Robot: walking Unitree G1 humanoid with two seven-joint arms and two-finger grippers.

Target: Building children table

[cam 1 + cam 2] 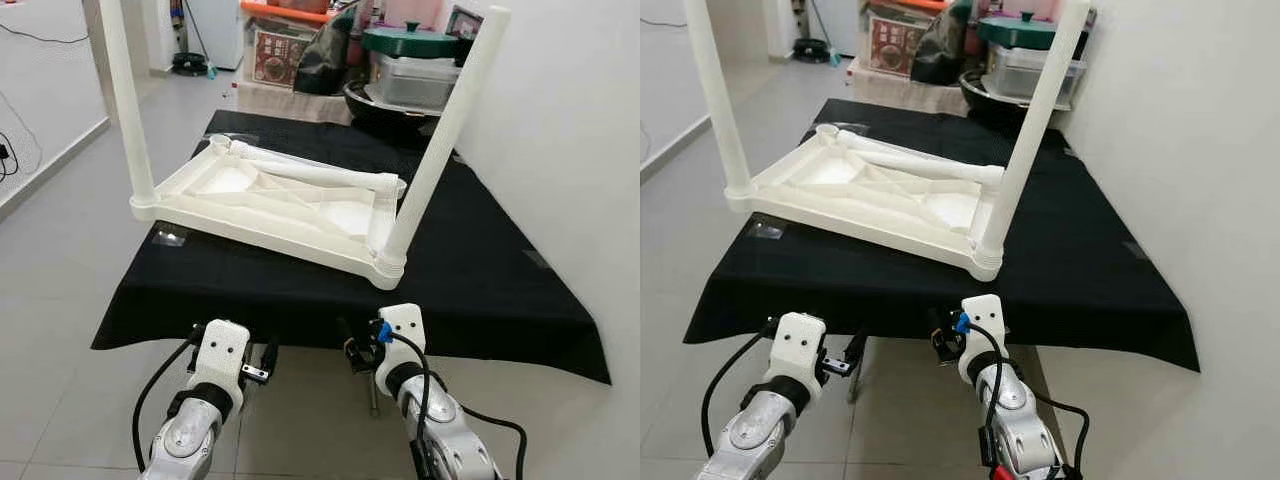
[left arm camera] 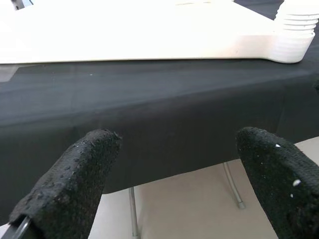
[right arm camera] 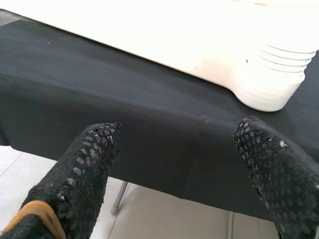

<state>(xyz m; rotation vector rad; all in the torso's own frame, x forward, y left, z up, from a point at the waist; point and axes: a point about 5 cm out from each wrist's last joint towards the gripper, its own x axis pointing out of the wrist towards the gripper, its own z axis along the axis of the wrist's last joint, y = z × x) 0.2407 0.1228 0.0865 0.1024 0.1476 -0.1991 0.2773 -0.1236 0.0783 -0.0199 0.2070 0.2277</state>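
White plastic children's tabletop (image 1: pixel 280 205) lies upside down on the black cloth-covered table (image 1: pixel 480 270), so I can reach its leg sockets, two legs (image 1: pixel 445 130) already upright, a loose leg (image 1: pixel 320 172) resting across it; my left gripper (image 2: pixel 174 174) and right gripper (image 3: pixel 184 169) hover spread and empty before the near edge, wrist views revealing the ribbed corner socket (image 3: pixel 271 74).
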